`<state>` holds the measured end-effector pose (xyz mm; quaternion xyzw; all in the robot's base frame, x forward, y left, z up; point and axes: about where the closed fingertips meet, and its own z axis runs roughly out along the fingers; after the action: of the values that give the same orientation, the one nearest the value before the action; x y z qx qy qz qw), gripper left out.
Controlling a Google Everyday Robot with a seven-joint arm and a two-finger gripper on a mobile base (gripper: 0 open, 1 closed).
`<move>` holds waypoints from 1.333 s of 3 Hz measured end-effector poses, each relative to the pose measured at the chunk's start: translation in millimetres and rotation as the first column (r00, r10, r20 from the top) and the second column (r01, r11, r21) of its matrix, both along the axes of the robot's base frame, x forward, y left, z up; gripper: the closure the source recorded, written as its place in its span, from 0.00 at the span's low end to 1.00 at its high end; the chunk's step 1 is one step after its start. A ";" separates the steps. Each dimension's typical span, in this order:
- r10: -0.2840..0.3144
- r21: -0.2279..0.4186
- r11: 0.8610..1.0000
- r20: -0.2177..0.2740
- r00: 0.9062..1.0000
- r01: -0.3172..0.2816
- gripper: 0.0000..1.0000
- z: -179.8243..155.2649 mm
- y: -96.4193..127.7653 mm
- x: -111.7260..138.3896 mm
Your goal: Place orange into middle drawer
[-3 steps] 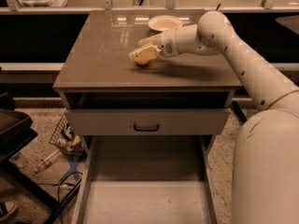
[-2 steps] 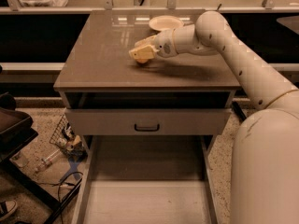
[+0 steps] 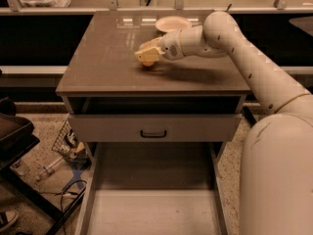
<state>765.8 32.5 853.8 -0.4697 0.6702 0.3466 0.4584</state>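
My gripper (image 3: 146,56) is low over the cabinet top (image 3: 102,67), left of centre and in front of the white bowl. It sits down over the orange (image 3: 145,64), which is mostly hidden; only a small orange sliver shows under the gripper's lower edge, resting on the top. The middle drawer (image 3: 151,212) is pulled far out at the bottom of the view. Its pale floor is bare and thin side walls run along both sides. It lies well below and in front of the gripper.
A shallow white bowl (image 3: 173,23) stands at the back of the cabinet top. A grey drawer front with a small black handle (image 3: 153,133) sits above the open drawer. A black stand and floor clutter (image 3: 68,148) lie to the left. My arm (image 3: 254,72) crosses the right side.
The gripper has shifted only slightly, staying down over the orange on the cabinet top. Nothing else has moved.
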 end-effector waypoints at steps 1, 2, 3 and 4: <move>0.014 0.008 1.000 0.058 0.998 -0.014 1.00 39.1 -2.3 3.4; -0.032 0.017 0.999 0.158 0.987 0.029 1.00 104.3 -30.3 -15.4; -0.095 0.055 0.995 0.258 0.961 0.083 1.00 182.8 -58.2 -73.8; -0.181 0.196 0.973 0.321 0.929 0.122 1.00 257.0 -51.1 -147.0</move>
<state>618.8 -18.6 1110.8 -0.4272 0.5837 0.2812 0.6306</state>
